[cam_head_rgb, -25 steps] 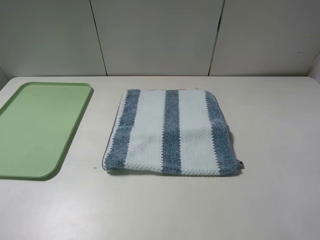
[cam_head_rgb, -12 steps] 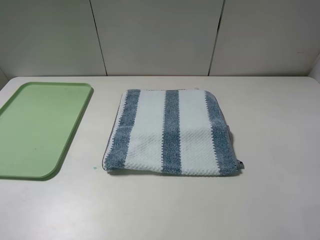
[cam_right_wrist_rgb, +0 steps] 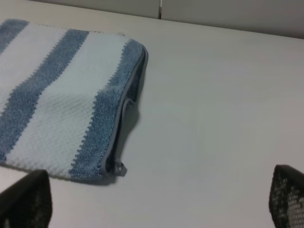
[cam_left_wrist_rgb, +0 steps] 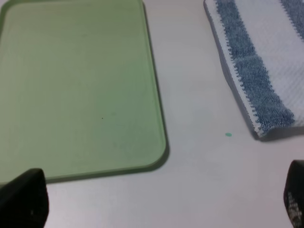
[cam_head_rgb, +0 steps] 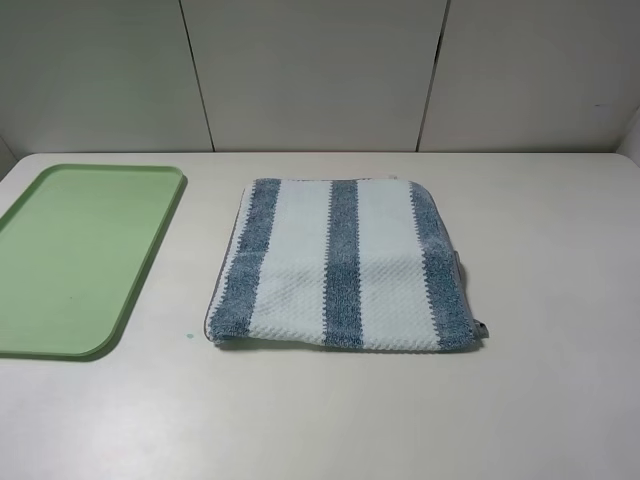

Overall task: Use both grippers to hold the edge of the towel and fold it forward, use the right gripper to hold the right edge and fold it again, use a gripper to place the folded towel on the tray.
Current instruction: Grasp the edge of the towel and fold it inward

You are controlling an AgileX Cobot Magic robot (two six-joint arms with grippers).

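Striped terry towel (cam_head_rgb: 345, 265) on tabletop (cam_head_rgb: 540, 400), beside green tray (cam_head_rgb: 80, 250); I see left hand (cam_left_wrist_rgb: 159, 199) and right hand (cam_right_wrist_rgb: 156, 197) wide open.

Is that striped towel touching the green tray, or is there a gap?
Apart. The exterior high view shows a strip of bare table between the towel and the tray.

Nubby terry-cloth towel (cam_head_rgb: 343, 265), smooth matt plastic tray (cam_head_rgb: 80, 250), matt tabletop (cam_head_rgb: 560, 250)

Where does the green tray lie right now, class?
In the exterior high view, the tray lies flat on the left side of the table, left of the striped towel and not touching it.
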